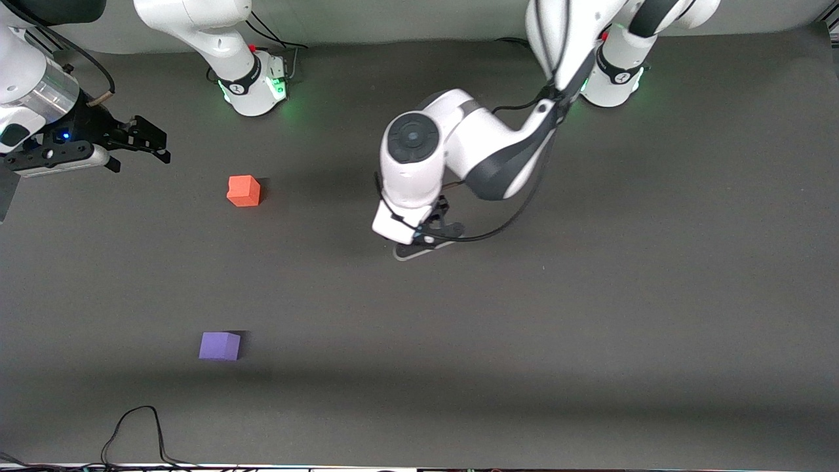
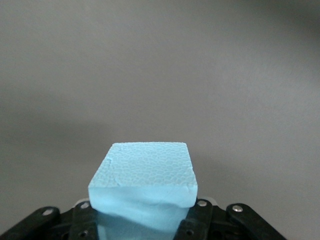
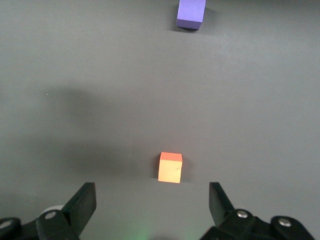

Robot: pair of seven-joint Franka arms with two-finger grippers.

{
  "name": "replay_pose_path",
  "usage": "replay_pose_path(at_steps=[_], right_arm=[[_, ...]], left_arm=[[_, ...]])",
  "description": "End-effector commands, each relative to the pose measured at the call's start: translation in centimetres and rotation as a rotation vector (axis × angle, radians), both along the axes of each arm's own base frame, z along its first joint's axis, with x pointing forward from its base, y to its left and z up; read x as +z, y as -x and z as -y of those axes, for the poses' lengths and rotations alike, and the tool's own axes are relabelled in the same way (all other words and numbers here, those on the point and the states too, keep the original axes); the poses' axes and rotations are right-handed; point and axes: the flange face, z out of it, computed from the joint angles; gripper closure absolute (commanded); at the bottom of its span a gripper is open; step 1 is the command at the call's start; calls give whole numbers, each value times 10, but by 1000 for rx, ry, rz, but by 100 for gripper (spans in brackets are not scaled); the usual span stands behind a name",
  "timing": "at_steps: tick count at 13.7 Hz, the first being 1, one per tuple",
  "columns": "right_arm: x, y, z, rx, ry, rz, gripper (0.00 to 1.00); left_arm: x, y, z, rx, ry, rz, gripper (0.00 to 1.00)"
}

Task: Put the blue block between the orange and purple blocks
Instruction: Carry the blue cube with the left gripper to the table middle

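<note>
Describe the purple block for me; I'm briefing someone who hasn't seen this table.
Start at the right arm's end of the dark table, where two cubes sit apart. The purple block is the one nearer the front camera, with the orange block farther back. Its violet colour sets it apart; a third cube, sky-blue, is held in the left gripper.

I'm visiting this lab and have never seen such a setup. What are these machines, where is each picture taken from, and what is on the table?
These are two robot arms with two-finger grippers at a dark table. One picture looks down from a high camera facing them; the other two come from cameras on each wrist. The left gripper, over the middle of the table, is shut on the blue block. The right gripper waits open at its own end of the table. The orange block and, nearer the front camera, the purple block lie apart on the table.
</note>
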Motion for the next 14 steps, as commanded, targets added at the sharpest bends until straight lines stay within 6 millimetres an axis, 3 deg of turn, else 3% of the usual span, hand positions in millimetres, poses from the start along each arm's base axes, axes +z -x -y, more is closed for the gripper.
replay_pose_path(at_steps=[1,4,6,8,10,12,14], right_arm=[[1,2,1,13,-10,-7,0],[5,4,1,10,-12,2,0],[6,5,-1,10,-12,5,0],[6,4,-1,11,-11,3,0],[6,5,1,8,-13,3,0],[5,6,1,5,-15,1,0],[6,5,1,3,-18,3,0]], left_arm=[[-52,18,34,8,-49,38,47],[-116,39,57,-20,-70,59,46],[-143,46,64,-37,-72,69,44],[-160,55,67,-54,-95,68,34],[-163,55,65,-54,-104,68,0],[-149,51,63,-53,-96,78,0],[-110,29,46,-17,-95,88,0]])
